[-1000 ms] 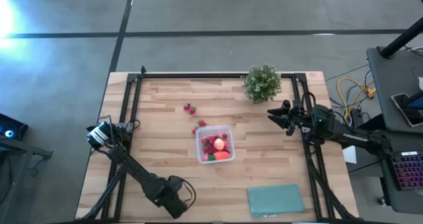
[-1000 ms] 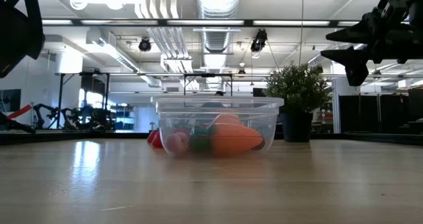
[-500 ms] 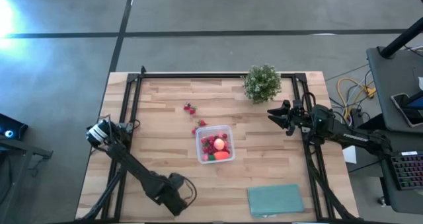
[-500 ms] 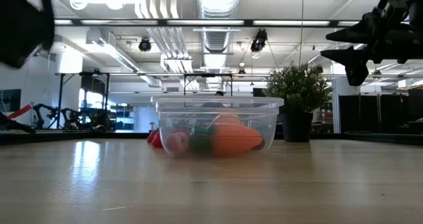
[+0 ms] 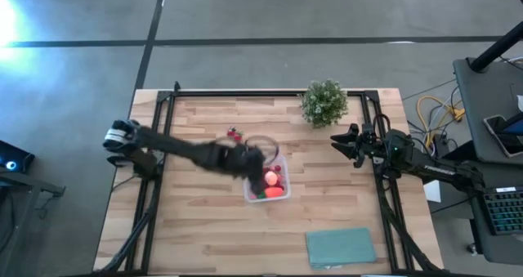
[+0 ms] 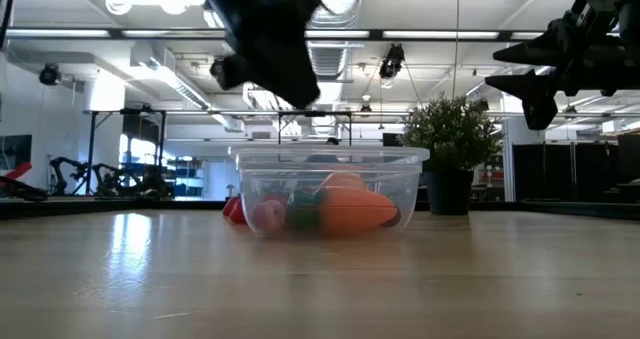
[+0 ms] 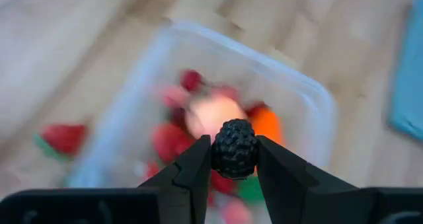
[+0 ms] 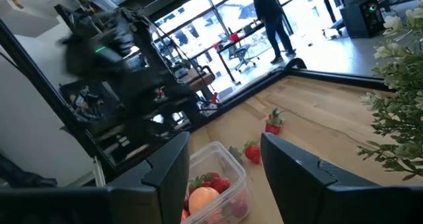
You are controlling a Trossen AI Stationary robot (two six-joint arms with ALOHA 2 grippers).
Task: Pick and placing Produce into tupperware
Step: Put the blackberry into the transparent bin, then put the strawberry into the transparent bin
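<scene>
The left gripper (image 7: 234, 159) has its two fingers clamped on a small black blackberry (image 7: 234, 148), and directly beneath it sits the clear tupperware (image 7: 310, 98). From above, the left arm stretches from the table's left edge toward the middle, its gripper (image 5: 255, 153) hanging over the container's upper left corner (image 5: 278, 159). In the low view that same gripper (image 6: 268, 39) hangs above the tub's rim (image 6: 330, 155), clear of it.

Inside the tupperware, just below the held berry, lie a pink-orange peach (image 7: 213, 115), an orange-red piece (image 7: 268, 121), red strawberries (image 7: 170, 139) and a bit of green (image 7: 250, 187). The peach (image 5: 270, 178) and the orange-red piece (image 5: 274, 192) also show from overhead, and through the clear wall at table level the orange piece (image 6: 355, 211) rests on the bottom beside a pinkish ball (image 6: 268, 216).

Outside the tub, off to the gripper's side, a loose strawberry (image 7: 63, 137) lies on the wooden table (image 7: 79, 32). Overhead, another strawberry (image 5: 234, 134) rests on the wood just beyond the left gripper, toward the far edge.

The right gripper (image 5: 343, 144) waits over the table's right side, fingers spread apart and holding nothing, well away from the tupperware and just in front of the potted plant (image 5: 324, 102). Its own camera looks past the two open fingers (image 8: 168, 164) at the container (image 8: 215, 178) and two strawberries (image 8: 273, 123) on the wood. A teal cloth (image 5: 340, 247) lies flat near the front right corner.
</scene>
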